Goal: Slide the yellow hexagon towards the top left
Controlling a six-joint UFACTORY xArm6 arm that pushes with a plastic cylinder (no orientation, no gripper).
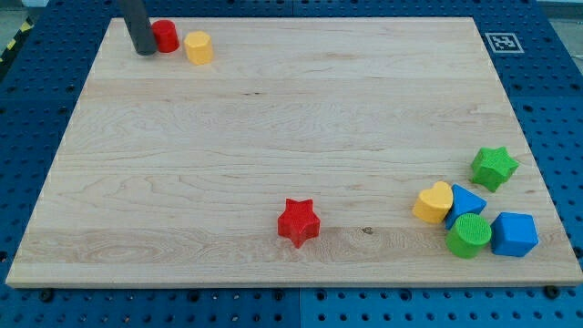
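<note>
The yellow hexagon [198,46] sits near the top left corner of the wooden board [273,137]. A red cylinder [165,35] stands just left of it, touching or nearly touching. My tip [145,51] is at the view's top left, right beside the red cylinder on its left side, with the red cylinder between my tip and the yellow hexagon.
A red star [299,221] lies low in the middle. At the bottom right are a yellow heart [434,202], a blue block [466,202], a green cylinder [468,236], a blue cube [515,234] and a green star [494,167]. A marker tag [502,41] sits at the top right corner.
</note>
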